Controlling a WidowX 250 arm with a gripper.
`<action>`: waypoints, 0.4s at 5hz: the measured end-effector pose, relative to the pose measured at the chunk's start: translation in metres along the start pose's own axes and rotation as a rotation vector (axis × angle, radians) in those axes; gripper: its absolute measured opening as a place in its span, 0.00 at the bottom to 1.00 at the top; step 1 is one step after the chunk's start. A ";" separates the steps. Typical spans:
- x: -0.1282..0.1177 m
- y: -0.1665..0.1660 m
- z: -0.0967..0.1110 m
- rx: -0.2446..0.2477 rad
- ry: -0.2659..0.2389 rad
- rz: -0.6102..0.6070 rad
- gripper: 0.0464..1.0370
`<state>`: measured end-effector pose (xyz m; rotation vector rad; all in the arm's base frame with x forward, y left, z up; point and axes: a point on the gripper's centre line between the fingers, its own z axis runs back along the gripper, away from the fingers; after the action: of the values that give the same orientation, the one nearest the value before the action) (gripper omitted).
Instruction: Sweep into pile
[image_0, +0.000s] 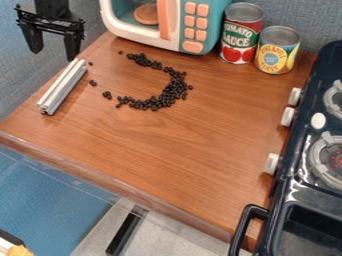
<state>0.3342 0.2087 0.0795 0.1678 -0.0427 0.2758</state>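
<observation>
Black beans (175, 90) — curved band | wooden counter (180, 155) | blue wall (304, 15) behind

At the wooden counter's (180, 145) far edge, a toy microwave (194, 25), red can (241, 34) and yellow can (277, 51) are set. Near the left edge, a metal bar (63, 87) is laid; black pellets (175, 89) are strewn in an arc.

The camera looks down at a slant from above the front edge of the worktop (200, 140), facing the toy microwave (217, 17) and the wall (307, 17) behind, close enough that the right edge crops the stove (294, 192); lower left is probably floor (50, 192).
</observation>
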 end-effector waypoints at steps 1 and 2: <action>-0.005 -0.004 -0.018 -0.010 0.046 -0.008 0.96; -0.011 -0.003 -0.028 0.009 0.051 -0.018 0.96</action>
<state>0.3251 0.2074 0.0507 0.1700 0.0109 0.2622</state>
